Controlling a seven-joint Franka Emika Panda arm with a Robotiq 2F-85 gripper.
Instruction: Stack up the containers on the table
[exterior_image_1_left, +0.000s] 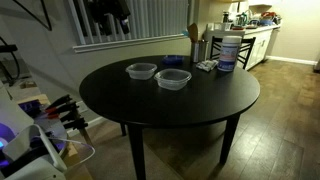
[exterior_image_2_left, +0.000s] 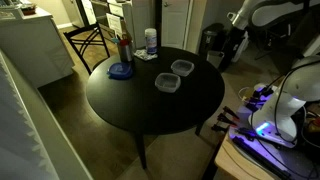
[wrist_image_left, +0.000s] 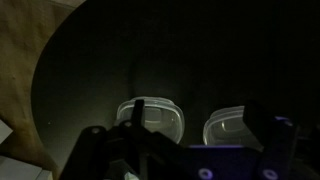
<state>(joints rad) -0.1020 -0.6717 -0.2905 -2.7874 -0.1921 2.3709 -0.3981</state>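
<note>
- In an exterior view, we find both containers (exterior_image_1_left: 141, 70) upright near the middle of the dark surface (exterior_image_1_left: 200, 105), close together but apart and unstacked. Each looks empty.
- In an exterior view, the pair (exterior_image_2_left: 167, 82) sits side by side, with a white canister (exterior_image_2_left: 150, 42) well apart.
- In the wrist view, the hand (wrist_image_left: 185, 158) is spread wide and holds nothing. The centred container (wrist_image_left: 152, 115) lies partly behind its left finger, and the offset container (wrist_image_left: 228, 125) lies to one side. We judge the centred one the easier pickup.

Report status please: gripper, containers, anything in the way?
Gripper open, empty, above table. One container beside second container, not yet stacked. White canister at table edge, not in the way.
</note>
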